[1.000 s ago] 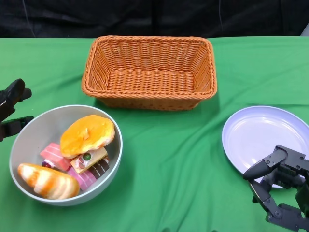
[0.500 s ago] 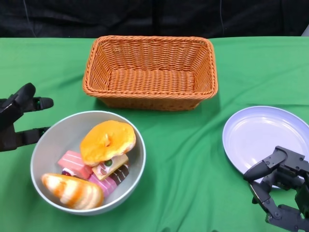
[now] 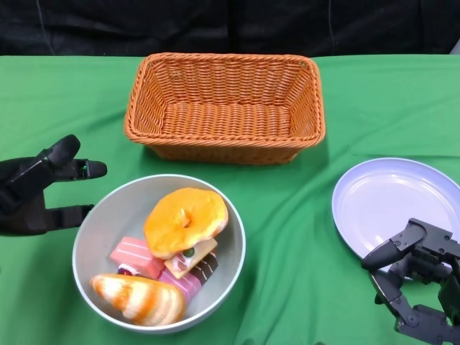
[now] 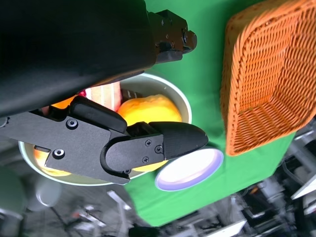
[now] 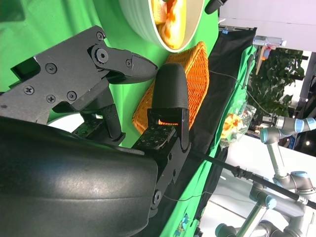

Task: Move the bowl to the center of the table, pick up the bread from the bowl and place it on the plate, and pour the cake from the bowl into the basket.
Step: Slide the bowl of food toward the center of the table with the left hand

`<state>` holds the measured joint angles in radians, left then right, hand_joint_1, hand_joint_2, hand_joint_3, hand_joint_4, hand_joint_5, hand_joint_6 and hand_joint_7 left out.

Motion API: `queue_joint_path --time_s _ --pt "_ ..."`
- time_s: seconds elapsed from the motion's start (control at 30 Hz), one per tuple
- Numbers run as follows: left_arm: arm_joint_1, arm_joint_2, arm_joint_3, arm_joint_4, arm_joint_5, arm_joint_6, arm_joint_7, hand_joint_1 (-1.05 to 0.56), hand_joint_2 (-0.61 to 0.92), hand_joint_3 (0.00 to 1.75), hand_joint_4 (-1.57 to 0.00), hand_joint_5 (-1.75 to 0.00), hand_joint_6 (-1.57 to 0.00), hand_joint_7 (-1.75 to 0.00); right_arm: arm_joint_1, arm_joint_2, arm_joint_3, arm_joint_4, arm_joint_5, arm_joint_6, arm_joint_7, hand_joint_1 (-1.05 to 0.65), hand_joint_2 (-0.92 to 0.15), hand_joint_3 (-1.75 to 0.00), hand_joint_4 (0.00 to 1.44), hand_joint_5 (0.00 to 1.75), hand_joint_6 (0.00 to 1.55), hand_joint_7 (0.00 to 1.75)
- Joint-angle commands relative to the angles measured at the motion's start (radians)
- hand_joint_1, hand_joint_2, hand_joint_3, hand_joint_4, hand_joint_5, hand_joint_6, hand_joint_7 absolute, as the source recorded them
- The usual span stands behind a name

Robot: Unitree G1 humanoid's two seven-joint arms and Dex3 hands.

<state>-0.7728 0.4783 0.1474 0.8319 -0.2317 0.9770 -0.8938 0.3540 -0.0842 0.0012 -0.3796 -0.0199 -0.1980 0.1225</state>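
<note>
Head view: grey bowl (image 3: 159,253) now nearer the table's middle than one second ago, but not there yet, short of the spot in front of the wicker basket (image 3: 224,106). Left hand (image 3: 39,192) beside the bowl's left rim, fingers apart, holding nothing; contact with the rim not clear. Orange bread (image 3: 185,221) on top of the cake slices (image 3: 136,256) in the bowl. Right hand (image 3: 417,285) at the near edge of the lilac plate (image 3: 392,205), fingers closed, empty, unchanged.

Right wrist view: closed fingers (image 5: 123,64), bowl and basket beyond.

Left wrist view: spread fingers (image 4: 148,145) over the bowl (image 4: 175,94), nothing gripped; first step probably almost done.
</note>
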Motion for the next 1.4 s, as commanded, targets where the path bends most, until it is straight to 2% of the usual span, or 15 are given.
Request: queue_joint_path --time_s 0.03,0.13,0.27,0.4,0.5,0.6,0.67,0.8,0.97,1.3,1.4 --pt "0.057 -0.013 0.033 -0.108 -0.040 0.082 0.075 -0.66 0.92 0.61 0.00 0.00 0.00 0.00 -0.002 -0.003 -0.005 0.004 0.001 -0.012 -0.007 -0.19 -0.61 -0.75 0.80 1.54 0.79 1.15" --pt "0.122 -0.037 0.067 -0.263 -0.091 0.197 0.139 -0.67 0.92 0.59 0.00 0.00 0.00 0.00 -0.004 -0.003 -0.004 0.004 0.004 -0.011 -0.007 -0.20 -0.61 -0.75 0.81 1.54 0.79 1.15" --pt "0.187 -0.078 0.119 -0.417 -0.139 0.272 0.234 -0.66 0.92 0.57 0.00 0.00 0.00 0.00 -0.009 -0.004 -0.003 0.012 0.003 -0.019 -0.006 -0.19 -0.61 -0.75 0.82 1.55 0.79 1.14" --pt "0.243 -0.152 0.190 -0.576 -0.186 0.360 0.337 -0.64 0.92 0.58 0.00 0.00 0.00 0.00 -0.011 -0.004 -0.003 0.021 0.007 -0.025 -0.004 -0.19 -0.61 -0.75 0.82 1.54 0.79 1.13" --pt "0.266 -0.186 0.210 -0.649 -0.203 0.385 0.391 -0.64 0.92 0.61 0.00 0.00 0.00 0.00 -0.012 -0.003 -0.001 0.022 0.007 -0.025 -0.005 -0.19 -0.60 -0.75 0.82 1.54 0.79 1.13" --pt "0.280 -0.263 0.286 -0.711 -0.218 0.401 0.479 -0.62 0.92 0.62 0.00 0.00 0.00 0.00 -0.011 -0.001 0.002 0.020 0.007 -0.021 -0.006 -0.19 -0.60 -0.75 0.82 1.54 0.79 1.13" --pt "0.284 -0.283 0.306 -0.732 -0.227 0.407 0.511 -0.62 0.92 0.62 0.00 0.00 0.00 0.00 -0.011 0.000 0.002 0.019 0.006 -0.020 -0.007 -0.19 -0.61 -0.74 0.82 1.54 0.80 1.12" --pt "0.303 -0.374 0.365 -0.806 -0.230 0.385 0.610 -0.61 0.92 0.63 0.00 0.00 0.00 0.00 -0.013 -0.004 0.004 0.020 -0.010 -0.021 -0.012 -0.20 -0.61 -0.74 0.83 1.54 0.80 1.12" --pt "0.319 -0.418 0.377 -0.840 -0.240 0.345 0.651 -0.60 0.92 0.63 0.00 0.00 0.00 0.00 -0.016 -0.001 0.004 0.028 -0.009 -0.028 -0.012 -0.20 -0.61 -0.72 0.83 1.52 0.80 1.11" --pt "0.346 -0.436 0.344 -0.855 -0.282 0.260 0.659 -0.60 0.92 0.63 -0.01 -0.01 -0.02 -0.01 -0.014 -0.001 0.006 0.026 -0.014 -0.025 -0.013 -0.18 -0.62 -0.71 0.83 1.52 0.81 1.10" --pt "0.369 -0.465 0.286 -0.855 -0.296 0.140 0.609 -0.59 0.92 0.63 -0.07 -0.03 -0.04 -0.02 -0.007 0.001 0.005 0.021 -0.018 -0.025 -0.017 -0.18 -0.62 -0.72 0.84 1.52 0.81 1.10"
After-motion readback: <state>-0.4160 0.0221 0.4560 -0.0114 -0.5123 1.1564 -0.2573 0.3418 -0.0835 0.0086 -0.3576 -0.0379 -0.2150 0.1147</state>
